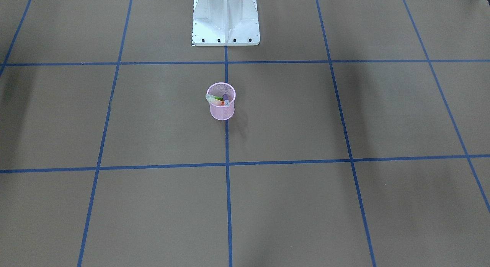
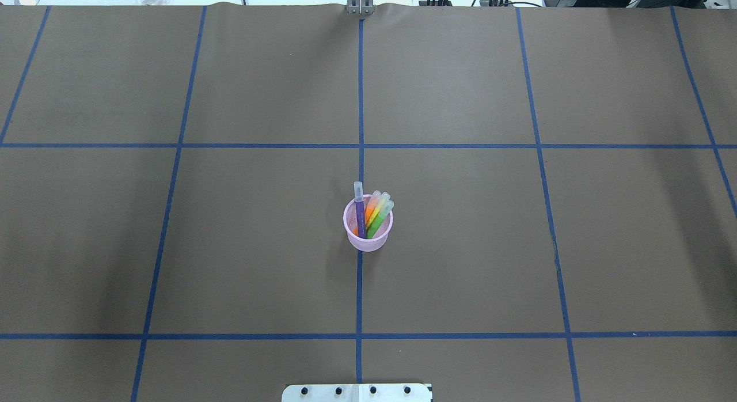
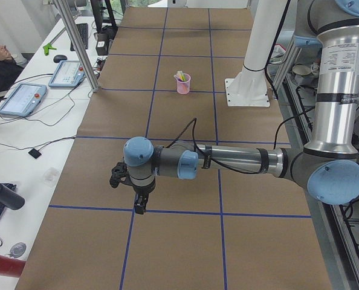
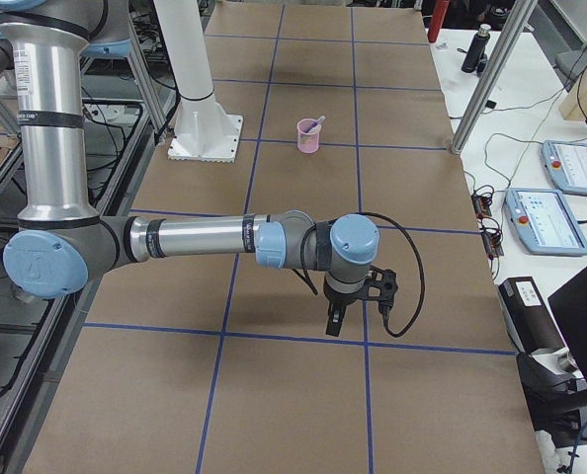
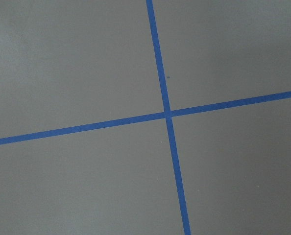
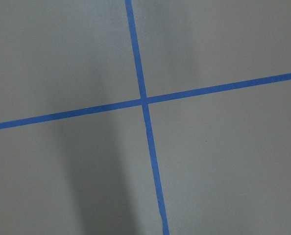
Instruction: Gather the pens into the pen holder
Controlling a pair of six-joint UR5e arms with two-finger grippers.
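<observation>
The pink mesh pen holder [image 2: 368, 242] stands upright at the table's middle on a blue tape line; it also shows in the front-facing view [image 1: 222, 111]. Inside it lean the purple pen [image 2: 360, 215], orange pen [image 2: 371, 207], yellow pen [image 2: 378, 209] and green pen [image 2: 380, 221], cap ends up. No pen lies on the table. My left gripper [image 3: 138, 205] shows only in the left side view and my right gripper [image 4: 333, 324] only in the right side view, both far from the holder, pointing down over the table. I cannot tell whether they are open or shut.
The table is brown paper with a grid of blue tape lines [image 2: 360, 102]. The white stand stands behind the holder. Both wrist views show only paper and a tape crossing [image 5: 167, 115]. Teach pendants [image 3: 22, 96] and cables lie along the table's far side.
</observation>
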